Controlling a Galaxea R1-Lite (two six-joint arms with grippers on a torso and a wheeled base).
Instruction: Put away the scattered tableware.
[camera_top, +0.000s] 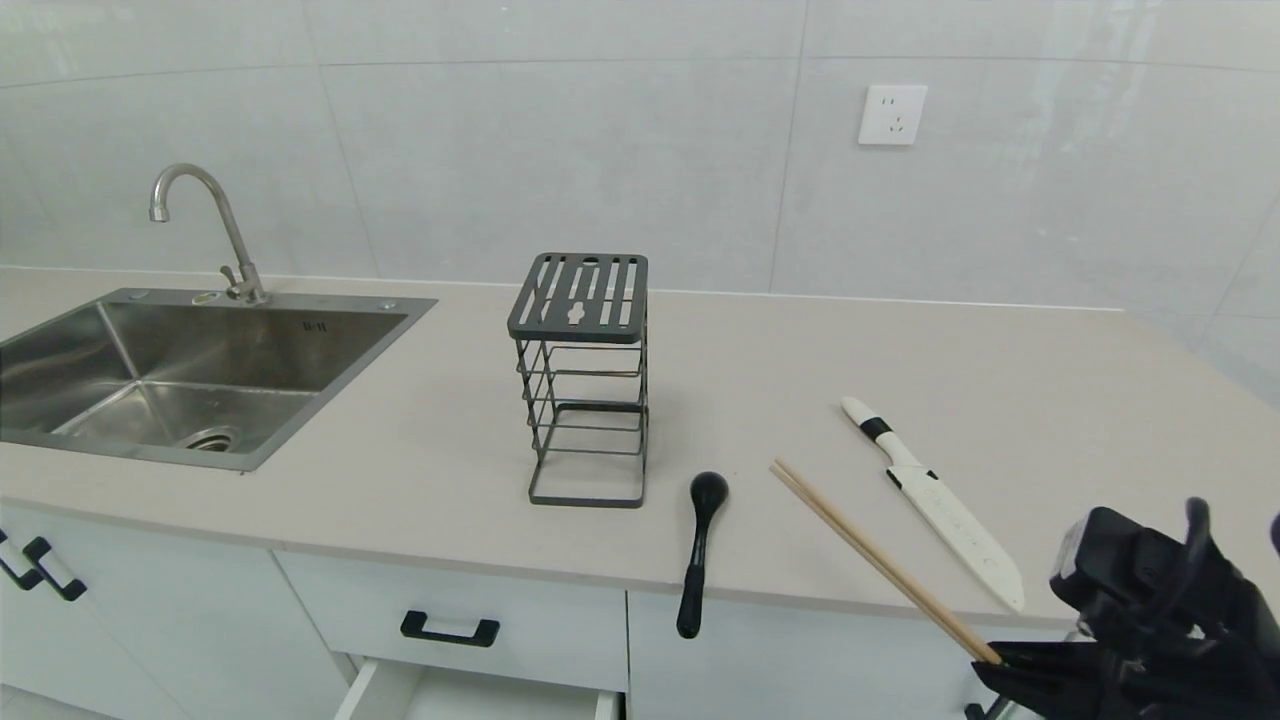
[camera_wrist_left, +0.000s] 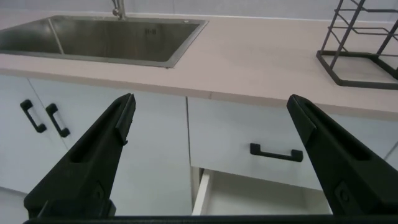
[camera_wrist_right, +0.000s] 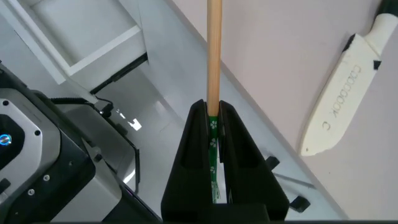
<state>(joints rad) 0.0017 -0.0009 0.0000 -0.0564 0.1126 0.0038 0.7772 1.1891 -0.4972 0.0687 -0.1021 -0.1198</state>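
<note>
A pair of wooden chopsticks (camera_top: 860, 545) is held slanted over the counter's front right, its near end past the edge. My right gripper (camera_top: 992, 662) is shut on that near end; the right wrist view has the chopsticks (camera_wrist_right: 214, 50) clamped between the black fingers (camera_wrist_right: 193, 134). A white knife (camera_top: 935, 500) with a black band lies just right of them, the knife (camera_wrist_right: 345, 99) flat on the counter. A black spoon (camera_top: 700, 545) lies left of the chopsticks, handle overhanging the edge. My left gripper (camera_wrist_left: 211, 102) stands open with nothing in it, before the cabinet fronts below the counter.
A dark wire rack (camera_top: 585, 380) with a slotted top stands mid-counter; the rack's base (camera_wrist_left: 360, 62) is up and to the side of the left gripper. A steel sink (camera_top: 60, 370) with a faucet (camera_top: 215, 225) lies far left. A drawer (camera_wrist_left: 249, 193) under the counter is partly pulled out.
</note>
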